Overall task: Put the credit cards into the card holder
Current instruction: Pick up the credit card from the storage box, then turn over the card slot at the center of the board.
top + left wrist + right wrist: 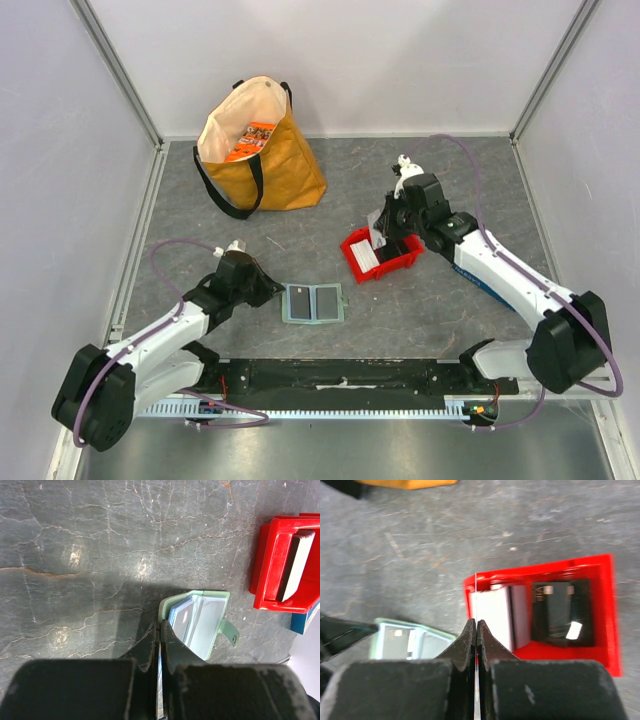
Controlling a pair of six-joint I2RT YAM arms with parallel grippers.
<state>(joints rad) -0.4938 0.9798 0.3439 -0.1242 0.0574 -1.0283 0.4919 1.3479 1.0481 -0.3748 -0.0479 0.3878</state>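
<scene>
The pale-green card holder (314,303) (200,620) (415,637) lies open on the grey table, its clear pockets facing up. My left gripper (274,291) (160,624) is shut on the holder's left edge, which is lifted slightly. My right gripper (386,242) (476,622) hovers over the red bin (380,268) (607,610). It is shut on a thin white credit card (476,595), which I see edge-on, sticking out past the fingertips. A white flat stack (495,612) and a dark object (562,612) lie in the bin.
An orange tote bag (265,160) stands at the back left, with printed items inside. The red bin (262,570) sits right of the holder, with something blue (302,622) beside it. Grey walls close in the table on three sides.
</scene>
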